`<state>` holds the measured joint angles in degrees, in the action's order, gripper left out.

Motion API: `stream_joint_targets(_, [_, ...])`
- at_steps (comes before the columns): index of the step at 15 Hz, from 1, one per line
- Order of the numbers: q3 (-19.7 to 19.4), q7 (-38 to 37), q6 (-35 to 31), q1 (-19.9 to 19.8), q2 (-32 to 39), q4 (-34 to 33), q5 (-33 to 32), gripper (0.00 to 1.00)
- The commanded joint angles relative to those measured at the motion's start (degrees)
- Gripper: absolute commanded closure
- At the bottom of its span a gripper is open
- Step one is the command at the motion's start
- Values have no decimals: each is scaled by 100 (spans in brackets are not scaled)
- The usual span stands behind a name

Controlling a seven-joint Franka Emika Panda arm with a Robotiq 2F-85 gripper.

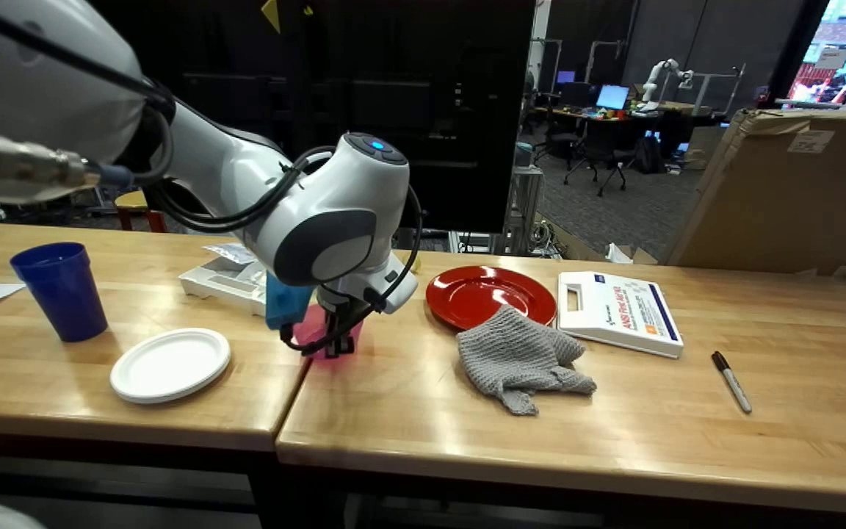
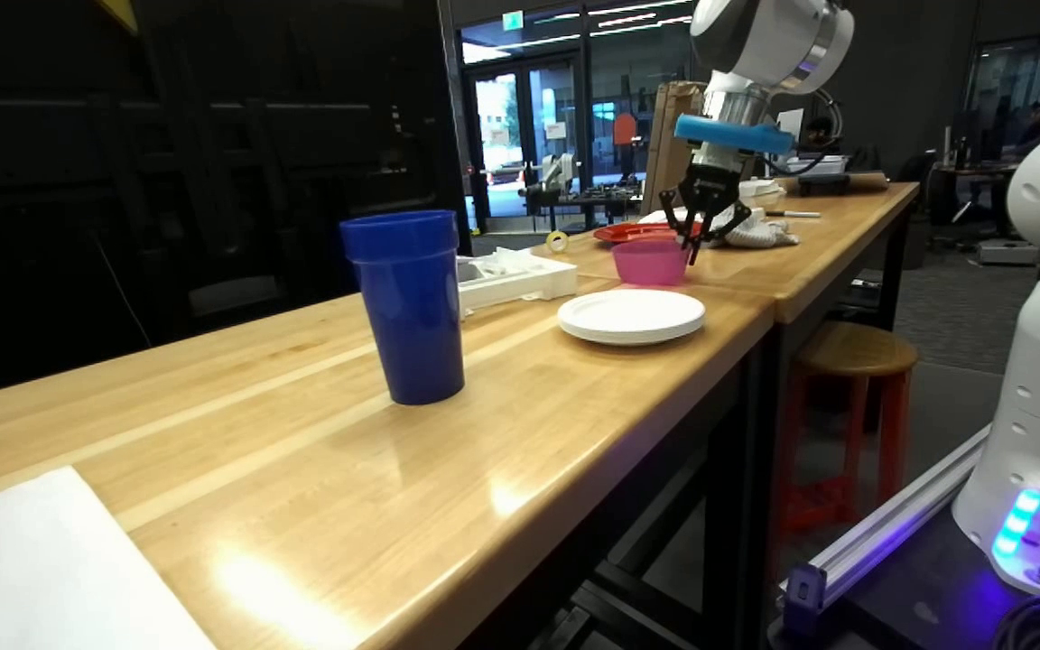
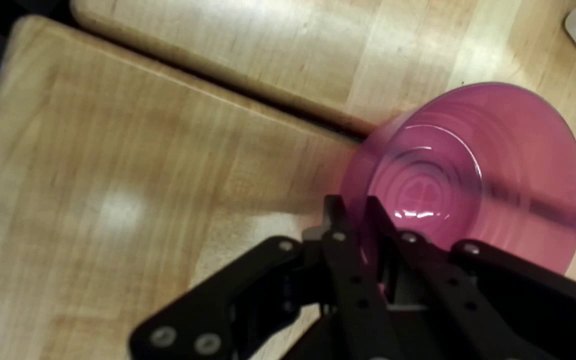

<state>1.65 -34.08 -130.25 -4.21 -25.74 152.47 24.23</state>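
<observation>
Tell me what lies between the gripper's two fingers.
The wall of the pink bowl: the wrist view shows one finger of the gripper inside the bowl and the other outside it.

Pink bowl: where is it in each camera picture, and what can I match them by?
In an exterior view, the pink bowl is left of centre, below mid-height.
In an exterior view, the pink bowl is right of centre, above mid-height, just beyond the white plates.
In the wrist view, the pink bowl is right of centre.
Shared landmark: the gripper, at the pink bowl in all three.
</observation>
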Motion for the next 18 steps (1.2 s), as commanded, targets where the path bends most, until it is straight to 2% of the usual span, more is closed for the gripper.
stream_joint_targets(1, [37, -68, -44, 39, -95, 68, 73, 54])
stream_joint_targets(8, [242, -93, -86, 201, -37, -27, 28, 6])
stream_joint_targets(9, [286, -103, -106, 234, -55, -41, 31, 2])
stream_joint_targets(18, [620, -393, -76, 348, -392, -274, -189, 0])
